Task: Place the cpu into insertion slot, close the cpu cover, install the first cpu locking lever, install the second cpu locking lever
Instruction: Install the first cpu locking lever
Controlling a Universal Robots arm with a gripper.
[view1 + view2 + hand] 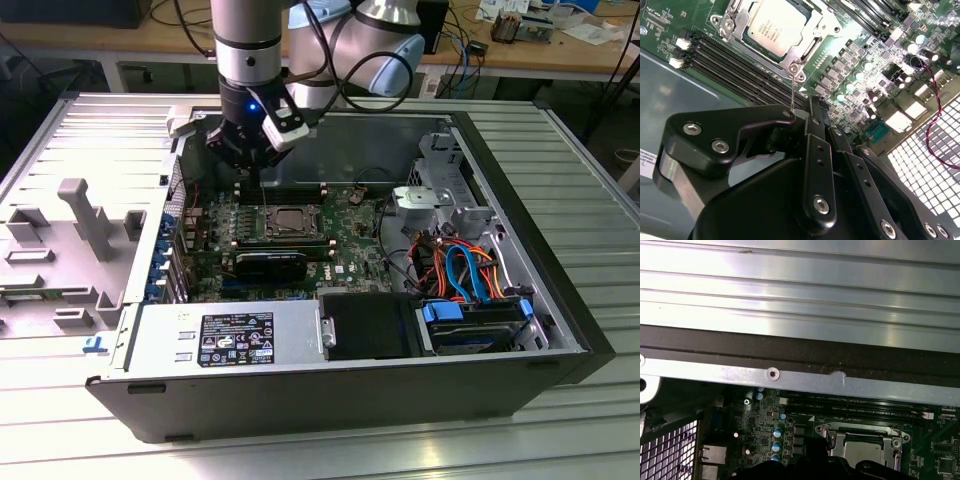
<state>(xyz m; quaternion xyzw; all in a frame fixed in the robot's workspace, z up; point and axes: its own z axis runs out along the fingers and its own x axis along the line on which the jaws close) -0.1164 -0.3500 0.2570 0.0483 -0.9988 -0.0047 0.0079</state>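
Looks like first locking lever point(792, 86) step: swing thin lever down in one arc, then latch it, without scraping board point(875, 75). Note hand point(814, 111) narrow, fingers point(815, 150) pressed together at lever's top end; can't confirm grip on it. Find cpu point(774, 26) upper middle of second wrist view, flat, face up under closed cpu cover point(736, 21); square, so no long axis, edges running diagonally. Read lever's long axis as upright.

Nothing can be read clearly. A black-and-white label point(236, 340) with small lines of print and symbols sits on the power supply point(165, 335) at the near side of the case. Faint lettering marks the top of the cpu point(772, 25), and tiny white characters dot the motherboard point(695, 15).
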